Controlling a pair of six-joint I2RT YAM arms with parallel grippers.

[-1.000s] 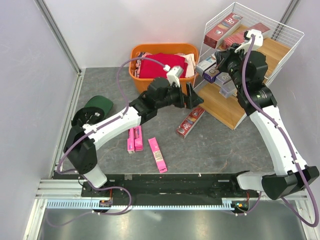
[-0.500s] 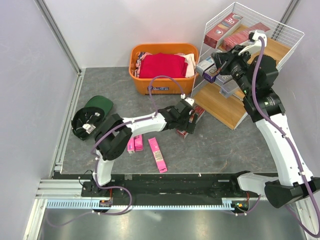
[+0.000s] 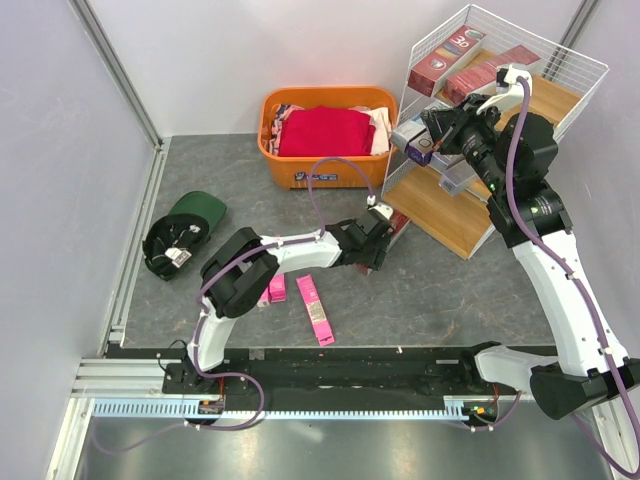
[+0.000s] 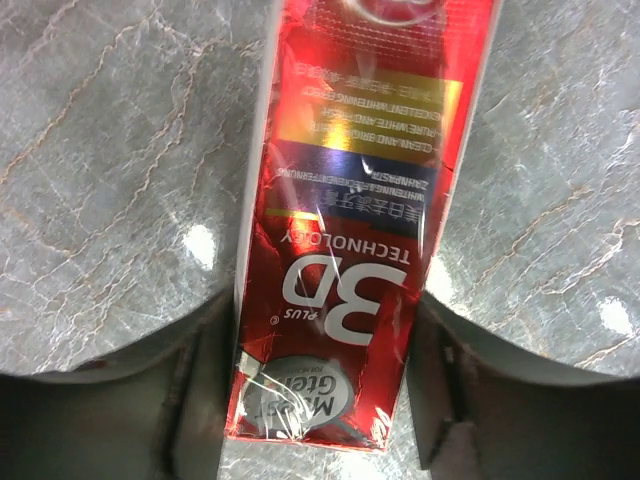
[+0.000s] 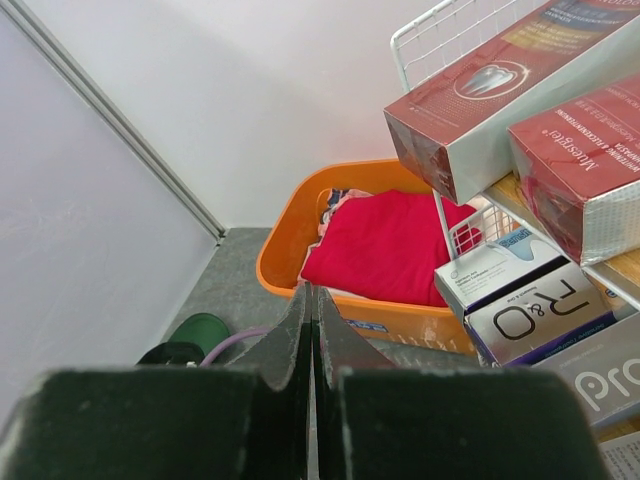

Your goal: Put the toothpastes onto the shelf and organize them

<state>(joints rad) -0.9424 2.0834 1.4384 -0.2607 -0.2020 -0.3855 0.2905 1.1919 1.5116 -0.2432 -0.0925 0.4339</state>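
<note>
A dark red "3D" toothpaste box [image 4: 350,250] lies flat on the grey table, just in front of the shelf's lowest board [image 3: 470,220]. My left gripper [image 3: 375,245] is down over it, and both fingers [image 4: 205,400] press the box's long sides. Only the two ends of the box [image 3: 398,222] show from above. Pink toothpastes [image 3: 315,308] [image 3: 276,288] lie near the left arm. On the shelf rest dark red boxes [image 3: 450,55] [image 5: 500,85], a purple-and-white box [image 5: 535,320] and a silver one [image 3: 455,178]. My right gripper [image 3: 432,128] [image 5: 313,300] hangs shut and empty by the shelf's left side.
An orange basket [image 3: 325,172] [image 5: 400,318] with folded red clothes [image 3: 320,130] stands at the back, left of the shelf. A green and black cap [image 3: 185,225] lies at the far left. The shelf's white wire frame [image 3: 430,45] rises at the back right.
My left gripper came down from above the table by the basket onto the dark red box, and its jaws closed in against it. The right gripper shifted slightly by the shelf.
</note>
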